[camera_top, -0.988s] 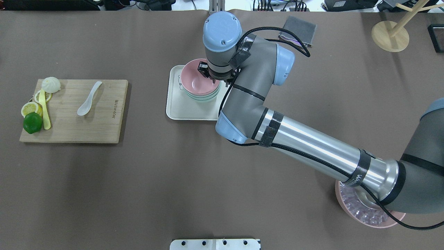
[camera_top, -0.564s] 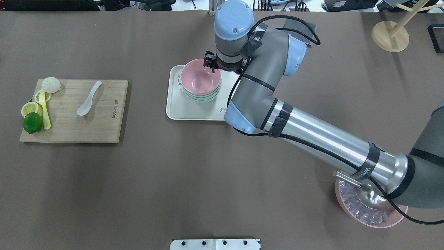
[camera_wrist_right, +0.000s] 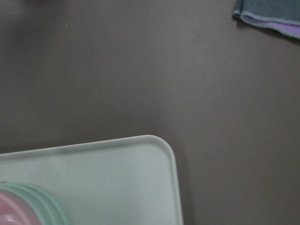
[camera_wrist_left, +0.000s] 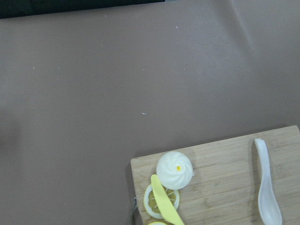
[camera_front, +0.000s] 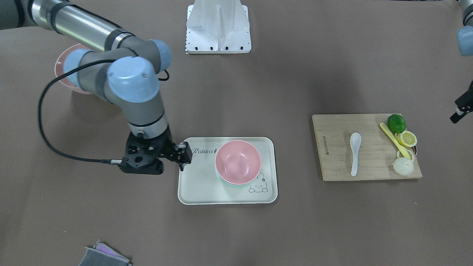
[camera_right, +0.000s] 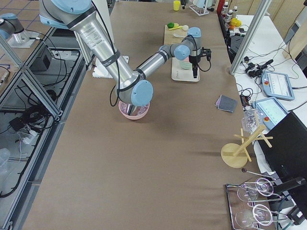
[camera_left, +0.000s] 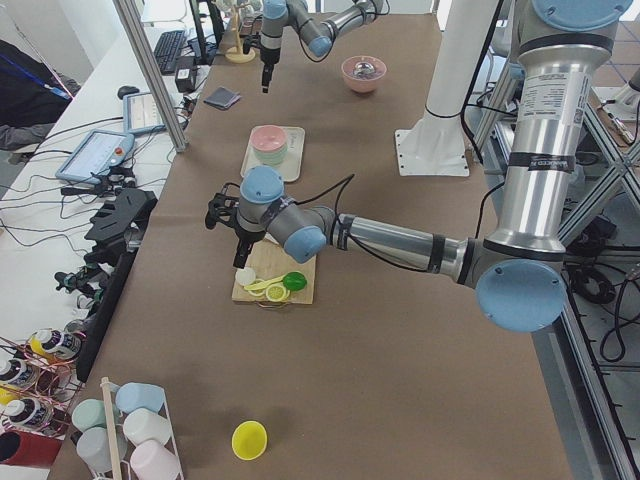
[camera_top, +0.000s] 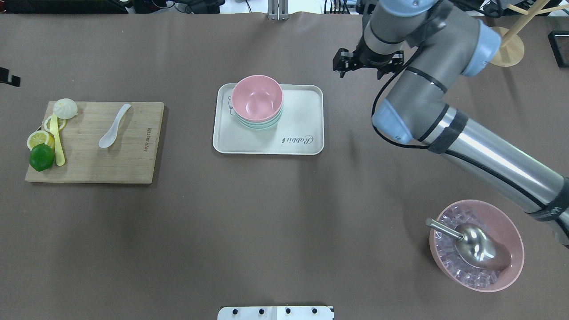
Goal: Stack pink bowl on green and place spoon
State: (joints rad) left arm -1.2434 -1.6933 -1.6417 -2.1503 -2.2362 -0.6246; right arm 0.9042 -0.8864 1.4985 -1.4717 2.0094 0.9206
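Brown table [camera_top: 266, 222], pink bowl [camera_top: 257, 98] stacked in green bowl [camera_top: 262, 126], spoon [camera_top: 114, 126] on board [camera_top: 133, 164], right gripper [camera_front: 184, 157] spread and empty, left gripper [camera_left: 240, 255] empty, its opening unclear.

The tray [camera_front: 196, 186] bears the word "Rabbit".

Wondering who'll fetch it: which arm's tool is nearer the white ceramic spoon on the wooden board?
Left. The left tool hangs just off the wooden cutting board holding the white ceramic spoon; the right tool is beyond the cream tray's far side.
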